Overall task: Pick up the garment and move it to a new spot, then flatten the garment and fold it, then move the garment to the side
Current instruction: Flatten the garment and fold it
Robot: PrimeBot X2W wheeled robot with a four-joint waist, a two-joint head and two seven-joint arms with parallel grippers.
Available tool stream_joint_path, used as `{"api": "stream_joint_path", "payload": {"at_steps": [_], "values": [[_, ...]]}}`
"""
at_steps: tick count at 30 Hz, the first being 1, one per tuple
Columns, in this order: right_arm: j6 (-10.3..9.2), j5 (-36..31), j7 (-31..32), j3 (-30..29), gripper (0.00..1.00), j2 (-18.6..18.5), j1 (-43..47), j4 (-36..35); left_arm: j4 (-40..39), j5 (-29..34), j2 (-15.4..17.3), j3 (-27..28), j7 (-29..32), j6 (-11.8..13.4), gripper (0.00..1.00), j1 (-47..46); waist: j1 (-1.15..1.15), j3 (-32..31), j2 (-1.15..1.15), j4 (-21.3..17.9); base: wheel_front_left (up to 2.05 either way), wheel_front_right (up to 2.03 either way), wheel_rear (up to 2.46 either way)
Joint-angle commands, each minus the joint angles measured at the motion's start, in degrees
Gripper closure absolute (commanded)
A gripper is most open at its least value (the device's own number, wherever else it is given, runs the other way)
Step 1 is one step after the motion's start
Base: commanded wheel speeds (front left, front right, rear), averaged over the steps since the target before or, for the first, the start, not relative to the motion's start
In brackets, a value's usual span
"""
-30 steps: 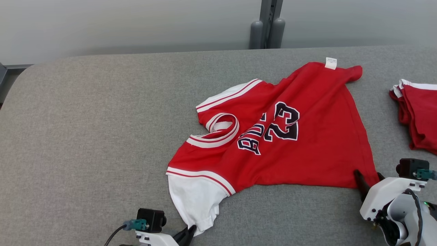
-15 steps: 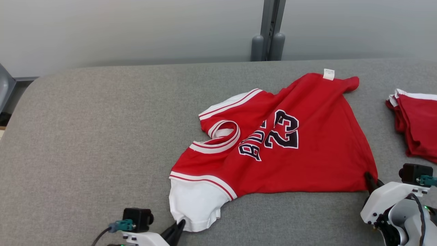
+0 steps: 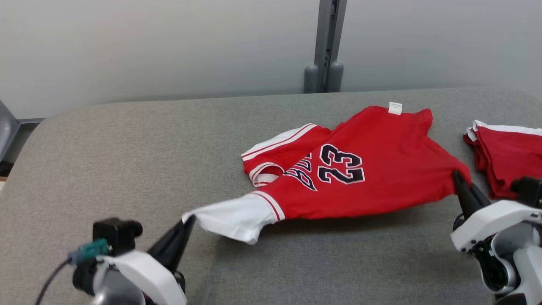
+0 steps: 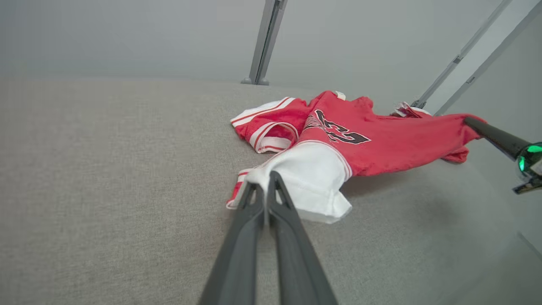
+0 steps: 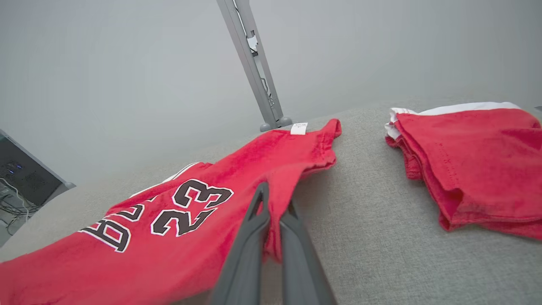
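Note:
The garment is a red jersey with white sleeves, white trim and the number 23, spread across the grey table. My left gripper is shut on the end of its white sleeve, lifted off the surface. At the right, my right gripper is shut on the red hem corner, also raised. The near edge of the jersey hangs between them above its shadow, while the far part still lies on the table. In the wrist views the left gripper pinches white cloth and the right gripper pinches red cloth.
A pile of folded red garments lies at the table's right edge, close to my right gripper. A grey post rises behind the table against a pale wall. Open grey surface stretches to the left and front.
Both grippers have risen with the jersey's near edge, lifting sleeve and hem corner off the table. The right gripper closed on the hem. The head camera has tilted upward.

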Motion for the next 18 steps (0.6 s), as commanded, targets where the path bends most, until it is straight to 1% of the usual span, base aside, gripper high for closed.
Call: {"api": "stream_joint_path", "payload": {"at_steps": [1,3,4,5,8,9,11,13,15,18], "values": [[0.01,-0.01,0.54,-0.07,1.00,-0.62,-1.06,-1.49,-0.92,1.23,1.38,0.46,0.62,-0.10,1.00,-2.57,0.00,0.42,0.00,-0.40,0.00,0.00,0.00],[0.02,-0.32,0.91,0.19,1.00,-0.51,-2.67,-3.34,-1.83,3.16,2.72,0.36,1.39,0.21,1.00,-5.42,0.00,1.13,0.00,-0.89,0.00,0.00,0.00],[0.02,-0.32,0.91,0.19,1.00,-0.51,-2.67,-3.34,-1.83,3.16,2.72,0.36,1.39,0.21,1.00,-5.42,0.00,1.13,0.00,-0.89,0.00,0.00,0.00],[0.02,-0.19,1.19,0.24,1.00,-0.23,-4.57,-4.39,-1.59,4.63,3.83,0.37,2.17,0.06,1.00,-8.86,0.00,2.14,0.00,-1.37,0.00,0.00,0.00],[0.02,-0.23,1.64,0.81,1.00,-0.25,-8.78,-5.07,0.31,4.78,4.75,0.55,2.94,-1.35,1.00,-15.22,0.00,4.45,0.00,-2.00,0.00,0.00,0.00],[0.01,-0.84,1.69,1.11,1.00,-0.79,-10.54,-4.97,1.39,5.66,5.73,0.40,3.18,-1.98,1.00,-17.73,0.00,5.44,0.00,-2.20,0.00,0.00,0.00],[0.02,-1.00,1.67,1.95,1.00,-0.93,-14.29,-4.48,3.46,5.77,5.97,0.01,3.00,-3.16,1.00,-23.05,0.00,7.74,0.00,-2.59,0.00,0.00,0.00],[0.02,-0.01,1.10,3.30,1.00,-1.02,-18.41,-3.63,6.60,6.64,7.03,-0.45,2.26,-4.21,1.00,-28.86,0.00,10.31,0.00,-2.94,0.00,0.00,0.00],[0.01,-0.10,0.27,4.98,1.00,-2.13,-22.84,-2.29,10.23,6.60,7.41,-0.65,1.36,-4.89,1.00,-34.68,0.00,13.00,0.00,-3.23,0.00,0.00,0.00],[0.02,0.82,-1.00,7.72,1.00,-2.85,-29.94,0.58,16.37,7.12,8.51,-1.24,0.10,-5.54,1.00,-44.05,0.00,16.70,0.00,-3.57,0.00,0.00,0.00]]}}
